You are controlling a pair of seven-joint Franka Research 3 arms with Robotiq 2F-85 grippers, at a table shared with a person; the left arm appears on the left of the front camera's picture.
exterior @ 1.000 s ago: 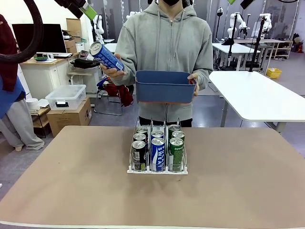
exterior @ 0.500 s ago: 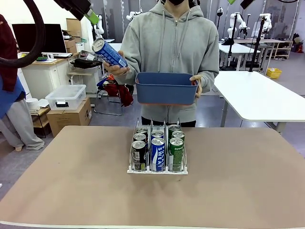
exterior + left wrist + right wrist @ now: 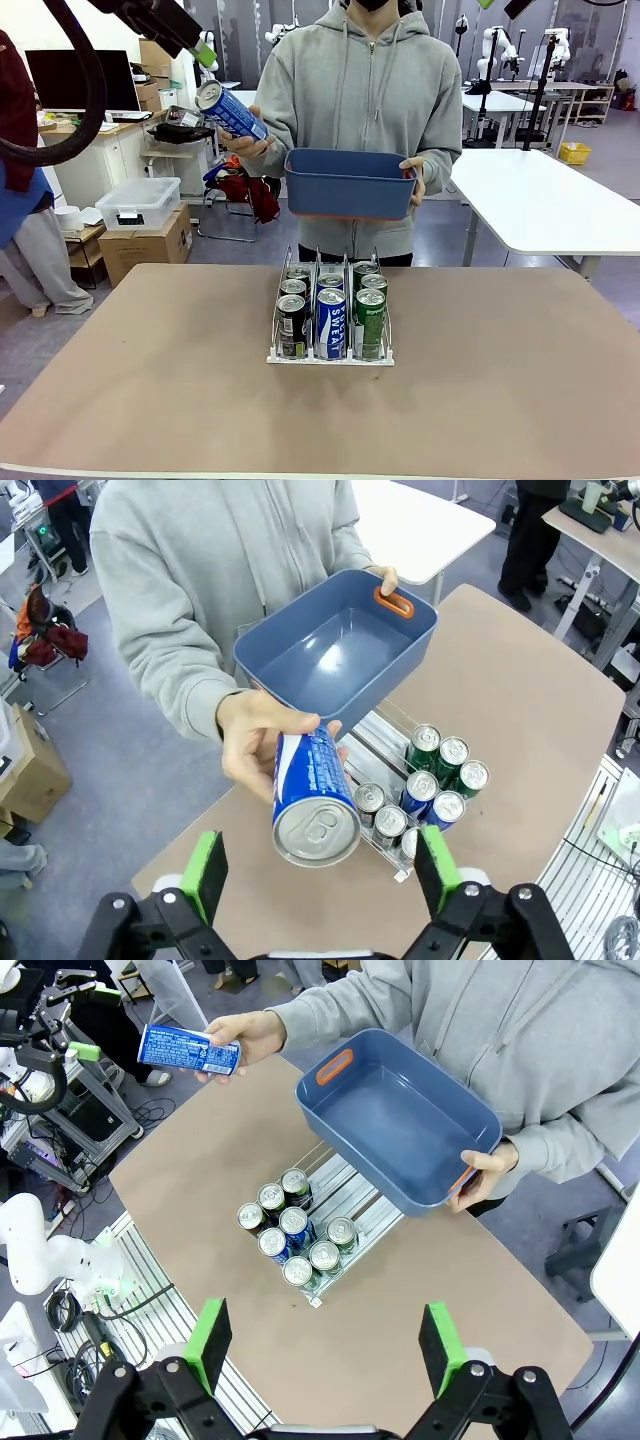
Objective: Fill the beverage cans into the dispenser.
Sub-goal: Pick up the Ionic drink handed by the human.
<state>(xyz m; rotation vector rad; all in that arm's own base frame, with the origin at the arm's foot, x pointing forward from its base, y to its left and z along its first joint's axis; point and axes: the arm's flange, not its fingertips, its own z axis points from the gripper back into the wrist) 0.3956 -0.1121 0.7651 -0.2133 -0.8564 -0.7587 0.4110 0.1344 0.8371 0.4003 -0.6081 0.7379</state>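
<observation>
**Both my grippers wide, a blue can offered to my left**

My left gripper (image 3: 320, 865) hangs with its green-padded fingers (image 3: 205, 872) spread wide and nothing between them. Just beyond them, the silver top of a blue-white can (image 3: 314, 798) faces me, tilted — it lies in the person's hand (image 3: 252, 742), apart from my pads. My right gripper (image 3: 325, 1345) is likewise spread and holding nothing, high above the table (image 3: 480, 1290).

Below, near the table's middle, stands the dispenser (image 3: 330, 355) with eight cans upright in its three lanes, three in each outer lane and two in the middle: black cans (image 3: 292, 322) in the left lane as seen from the front, blue-white ones (image 3: 330, 318) in the middle, green ones (image 3: 370, 318) in the right. They crowd toward the low front lip.

Farther off, at the far edge, the person in a grey hoodie (image 3: 350, 90) holds a blue bin (image 3: 348, 184) by its orange handle with the other hand (image 3: 414, 178) — from my wrists its inside looks bare. The offered can is raised beside the bin, above the table's far left, well apart from the dispenser.
</observation>
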